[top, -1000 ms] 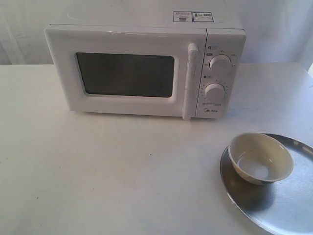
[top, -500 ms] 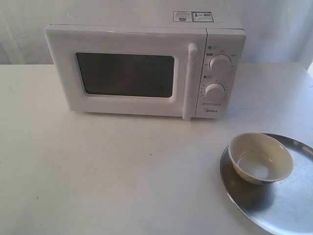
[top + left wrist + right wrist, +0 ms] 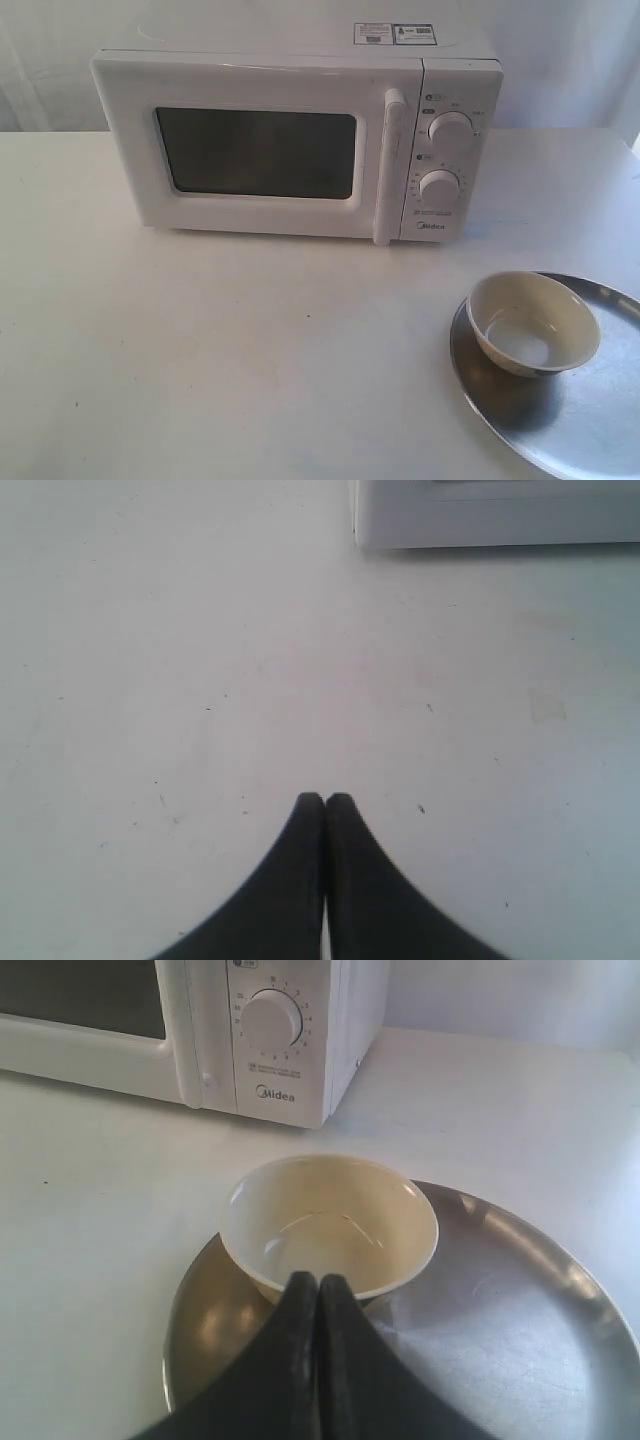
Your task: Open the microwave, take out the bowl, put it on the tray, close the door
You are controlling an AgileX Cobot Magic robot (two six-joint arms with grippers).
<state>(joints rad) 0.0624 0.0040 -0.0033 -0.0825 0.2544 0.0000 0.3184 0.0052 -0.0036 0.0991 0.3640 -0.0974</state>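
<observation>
The white Midea microwave (image 3: 290,140) stands at the back of the table, its door (image 3: 250,150) closed flat, with the bar handle (image 3: 390,165) beside the two dials. The cream-white bowl (image 3: 533,322) (image 3: 330,1225) sits upright and empty on the left part of the silver tray (image 3: 570,400) (image 3: 520,1330) at the front right. My right gripper (image 3: 318,1280) is shut and empty, above the tray, short of the bowl's near rim. My left gripper (image 3: 325,800) is shut and empty over bare table, well short of the microwave's corner (image 3: 480,520). Neither gripper shows in the exterior view.
A white tabletop (image 3: 230,350) spreads in front of the microwave. A pale wall or curtain (image 3: 560,60) rises behind it. The tray runs off the exterior view's right and bottom edges.
</observation>
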